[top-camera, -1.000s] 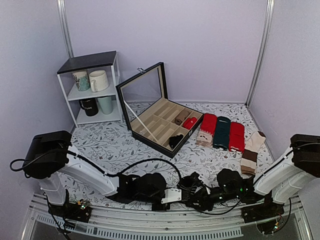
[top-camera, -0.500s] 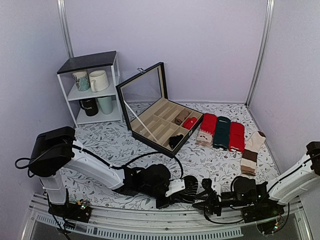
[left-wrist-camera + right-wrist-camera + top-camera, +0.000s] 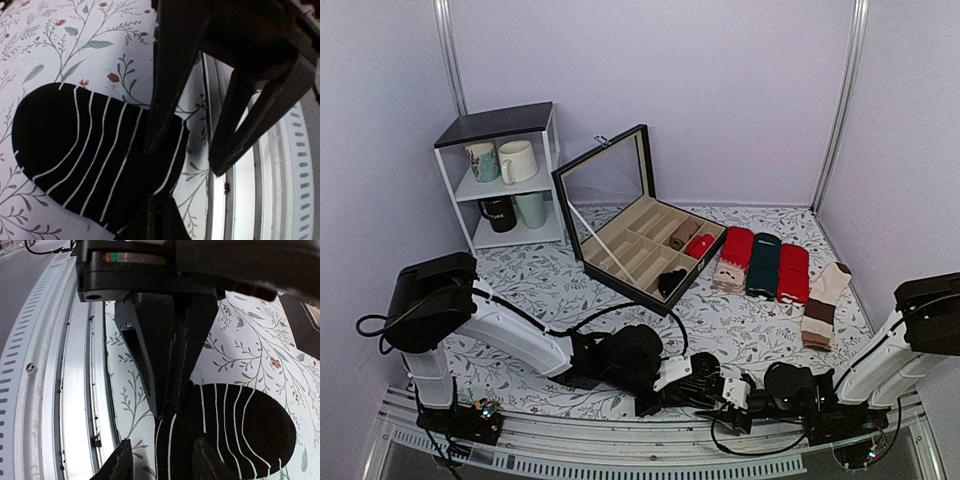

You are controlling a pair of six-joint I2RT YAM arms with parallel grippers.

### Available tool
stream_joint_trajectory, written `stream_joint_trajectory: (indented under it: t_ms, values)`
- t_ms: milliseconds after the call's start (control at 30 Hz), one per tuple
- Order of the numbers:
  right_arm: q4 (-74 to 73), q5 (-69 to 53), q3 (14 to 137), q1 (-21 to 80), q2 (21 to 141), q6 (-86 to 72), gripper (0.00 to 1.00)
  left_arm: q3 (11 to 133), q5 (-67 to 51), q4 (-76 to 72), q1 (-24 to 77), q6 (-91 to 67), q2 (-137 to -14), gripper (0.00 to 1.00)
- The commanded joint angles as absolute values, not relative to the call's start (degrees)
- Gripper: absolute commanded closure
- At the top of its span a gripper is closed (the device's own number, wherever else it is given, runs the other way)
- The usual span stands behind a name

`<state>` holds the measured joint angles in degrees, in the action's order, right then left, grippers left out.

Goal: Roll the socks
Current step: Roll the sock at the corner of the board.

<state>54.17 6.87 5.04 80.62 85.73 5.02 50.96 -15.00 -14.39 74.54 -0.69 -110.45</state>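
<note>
Left wrist view: left gripper (image 3: 160, 220) jaws clenched on the edge of the socks (image 3: 80, 155), which lie flat on the floral table cover (image 3: 60, 45) at the near edge, just beside the slotted rail (image 3: 292, 200). Right wrist view: right gripper (image 3: 162, 460) jaws released, fingers spread apart over the same edge, grasping nothing, facing the left gripper tip to tip.

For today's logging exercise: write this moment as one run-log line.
left gripper: shut on socks | right gripper: open, astride socks | socks: flat, near edge of table
</note>
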Motion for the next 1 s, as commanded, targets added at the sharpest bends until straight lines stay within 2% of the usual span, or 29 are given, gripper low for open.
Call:
stream_joint_trajectory:
  t_ms: [0, 233, 433, 533, 767, 833, 967]
  values:
    - [57.2, 11.4, 5.0, 80.9, 88.9, 4.0, 0.59, 46.5, -16.7, 2.6, 75.3, -1.9, -117.0, 1.00]
    - [59.2, 13.4, 5.2, 80.8, 93.7, 1.9, 0.62, 46.6, -17.0, 2.6, 75.3, -1.8, -117.3, 1.00]
    - [59.5, 12.9, 5.0, 80.8, 96.8, -5.3, 0.81, 46.5, -17.1, 2.5, 75.3, -1.7, -117.1, 1.00]
    - [58.6, 12.4, 4.8, 80.9, 97.0, -8.9, 0.86, 46.3, -16.3, 2.4, 75.2, -1.2, -116.6, 1.00]
    - [57.1, 10.2, 3.9, 80.9, 97.2, -17.7, 0.87, 48.1, -13.5, 1.5, 74.8, -0.2, -114.7, 1.00]
    - [57.9, 9.8, 2.9, 80.8, 97.8, -19.6, 0.86, 47.4, -9.5, -0.7, 74.8, 0.0, -111.4, 0.93]
    - [59.9, 8.3, 1.6, 80.5, 99.6, -23.2, 0.86, 45.8, -2.5, -5.5, 75.5, 3.9, -103.4, 0.92]
